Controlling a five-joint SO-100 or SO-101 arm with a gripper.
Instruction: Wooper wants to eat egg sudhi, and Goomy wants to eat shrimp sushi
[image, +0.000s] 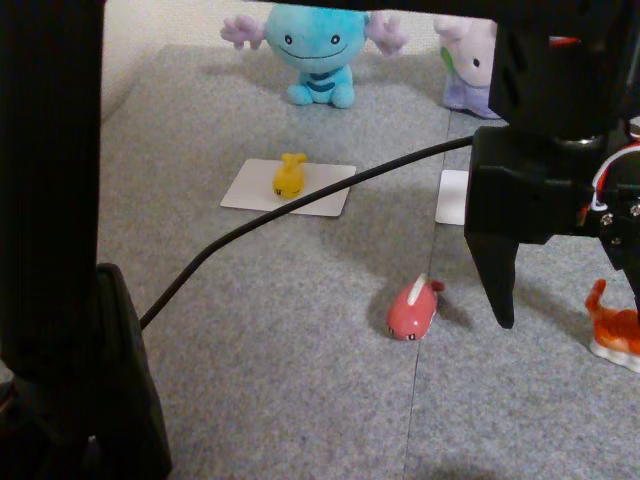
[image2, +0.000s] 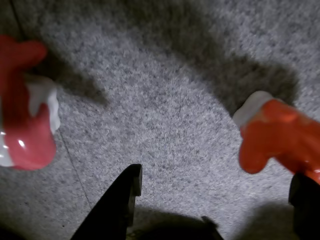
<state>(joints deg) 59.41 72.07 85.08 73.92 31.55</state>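
1. Wrist view: hand (image2: 215, 200) is seen spread wide, nothing held, above the worktop (image2: 165, 100).
2. shrimp sushi (image2: 280, 142) is seen near the right finger, not yet straddled.
3. Judged light, hard, glossy, likely slippery; best gripped across the body above its white base.

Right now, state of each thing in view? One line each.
Gripper: open, empty, low over the carpet between pink-red toy and shrimp sushi.
Egg sushi: on the white card in front of Wooper, free.
Shrimp sushi: on the carpet, not gripped.
Pink-red toy: on the carpet, free.
Wooper: upright at the back.
Goomy: upright, partly hidden by the arm.
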